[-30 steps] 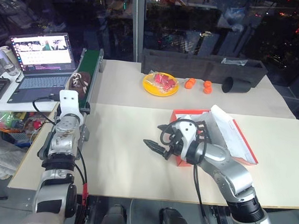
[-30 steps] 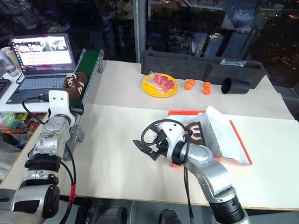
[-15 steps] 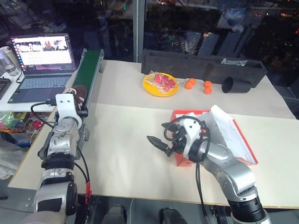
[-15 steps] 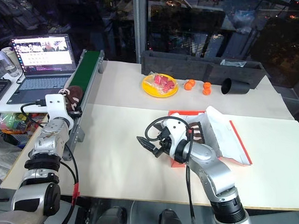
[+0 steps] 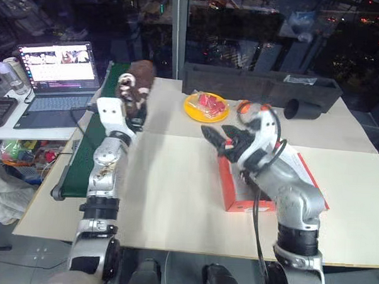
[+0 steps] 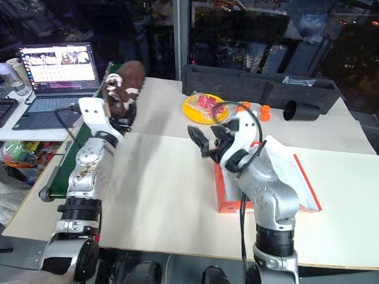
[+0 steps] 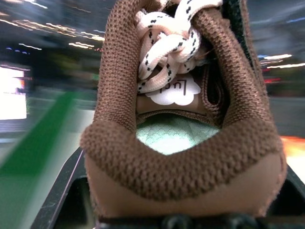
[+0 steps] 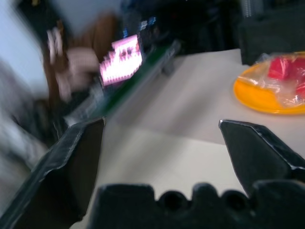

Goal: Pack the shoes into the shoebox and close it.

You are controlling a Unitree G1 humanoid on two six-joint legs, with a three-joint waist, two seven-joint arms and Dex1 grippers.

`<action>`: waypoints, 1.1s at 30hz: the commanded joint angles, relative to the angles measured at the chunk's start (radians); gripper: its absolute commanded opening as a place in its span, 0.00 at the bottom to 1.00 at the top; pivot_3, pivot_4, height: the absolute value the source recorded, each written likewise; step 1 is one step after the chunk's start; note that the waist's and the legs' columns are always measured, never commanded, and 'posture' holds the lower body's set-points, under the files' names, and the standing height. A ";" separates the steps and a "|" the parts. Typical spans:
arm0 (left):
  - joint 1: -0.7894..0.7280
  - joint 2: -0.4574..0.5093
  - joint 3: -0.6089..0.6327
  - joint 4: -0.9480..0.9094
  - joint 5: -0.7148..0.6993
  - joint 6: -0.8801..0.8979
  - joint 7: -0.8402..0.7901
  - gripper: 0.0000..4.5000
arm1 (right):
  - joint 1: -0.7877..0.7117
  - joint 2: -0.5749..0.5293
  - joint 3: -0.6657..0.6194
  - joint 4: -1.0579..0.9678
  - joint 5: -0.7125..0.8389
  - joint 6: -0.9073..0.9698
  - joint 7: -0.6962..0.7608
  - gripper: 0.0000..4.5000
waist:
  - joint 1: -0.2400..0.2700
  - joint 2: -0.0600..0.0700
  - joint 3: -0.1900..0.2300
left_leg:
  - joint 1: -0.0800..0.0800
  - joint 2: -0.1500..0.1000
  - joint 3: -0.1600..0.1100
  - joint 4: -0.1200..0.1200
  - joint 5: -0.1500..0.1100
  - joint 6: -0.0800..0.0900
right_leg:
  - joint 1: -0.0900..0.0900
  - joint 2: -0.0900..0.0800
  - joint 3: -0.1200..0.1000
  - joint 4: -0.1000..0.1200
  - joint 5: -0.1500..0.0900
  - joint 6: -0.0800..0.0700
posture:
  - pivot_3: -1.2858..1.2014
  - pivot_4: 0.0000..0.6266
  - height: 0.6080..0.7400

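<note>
Left wrist view had the brown shoe (image 7: 183, 124) right up against the camera: heel collar nearest, white laces and a white cloud-shaped tongue label further in. Left gripper (image 5: 133, 97) was clamped on that shoe, jaws part closed around it; fingers themselves mostly hidden behind the shoe. In the head views the shoe was held up off the surface, above the far end of the green conveyor belt (image 5: 82, 156) and the left edge of the table (image 5: 168, 198), with the laptop (image 5: 53, 73) to its left.

Right gripper (image 5: 221, 138) hung over mid-table with jaws spread wide, empty, touching nothing. Right wrist view showed both black fingers (image 8: 76, 157) far apart with bare tabletop between them and the yellow plate (image 8: 267, 93) beyond.

Shoebox (image 5: 237, 194), red-orange, sat on the table's right half, just right of and below the right arm, lid (image 6: 301, 178) open and lying off to the right. Box interior was hidden behind the arm, so contents couldn't be told.

At the far side: yellow plate with red pieces, orange items (image 6: 264, 110), long black tray (image 5: 261, 82), black cup (image 5: 301, 109) on its side.
</note>
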 commanded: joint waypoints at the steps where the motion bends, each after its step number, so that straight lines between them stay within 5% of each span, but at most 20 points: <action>1: 0.026 -0.033 -0.068 -0.162 -0.126 0.147 -0.108 0.69 | -0.064 0.077 -0.128 0.027 0.225 0.121 -0.161 1.00 | -0.004 0.000 0.000 | 0.000 0.000 0.000 0.000 0.000 0.000 | 0.000 0.000 0.000 0.000 0.000 0.000 | 0.52 0.24 0.77; 14: 0.053 -0.037 -0.178 -0.274 -0.181 0.294 -0.240 0.69 | -0.119 0.076 -0.163 0.045 0.415 0.118 -0.372 1.00 | -0.029 0.001 0.000 | 0.000 0.000 -0.001 0.000 0.001 0.001 | 0.000 0.001 0.000 0.000 0.000 0.000 | 0.52 0.24 0.77; 17: 0.047 -0.025 -0.180 -0.260 -0.158 0.286 -0.238 0.68 | -0.110 0.070 -0.162 0.041 0.423 0.094 -0.403 0.85 | -0.029 0.001 0.000 | 0.000 0.000 -0.001 0.000 0.001 0.001 | 0.000 0.000 0.000 -0.001 0.000 0.000 | 0.52 0.24 0.77; 26: 0.043 -0.011 -0.206 -0.239 -0.086 0.253 -0.234 0.68 | -0.115 0.045 -0.124 0.045 0.444 0.063 -0.418 0.20 | -0.029 0.001 0.000 | 0.000 0.000 -0.001 0.000 0.000 0.001 | 0.000 0.001 0.000 -0.001 0.000 0.000 | 0.52 0.24 0.77; 27: 0.044 -0.012 -0.206 -0.238 -0.083 0.250 -0.236 0.68 | -0.117 0.043 -0.120 0.045 0.443 0.060 -0.417 0.20 | -0.029 0.001 0.000 | 0.000 0.000 -0.001 0.000 0.001 0.001 | 0.000 0.001 0.000 -0.001 0.000 0.000 | 0.52 0.24 0.77; 31: 0.061 -0.003 -0.219 -0.254 -0.074 0.228 -0.266 0.96 | -0.128 0.029 -0.106 0.037 0.412 0.020 -0.413 0.19 | -0.029 0.001 0.000 | 0.000 0.000 -0.001 0.000 0.001 0.001 | 0.000 0.001 0.000 -0.001 0.000 0.000 | 0.52 0.24 0.77; 33: 0.065 0.007 -0.235 -0.255 -0.050 0.225 -0.269 0.99 | -0.138 0.009 -0.099 0.030 0.350 -0.039 -0.414 0.19 | -0.029 0.001 0.000 | -0.001 0.000 -0.001 0.000 0.001 0.001 | 0.000 0.001 0.000 -0.001 0.000 0.000 | 0.52 0.24 0.77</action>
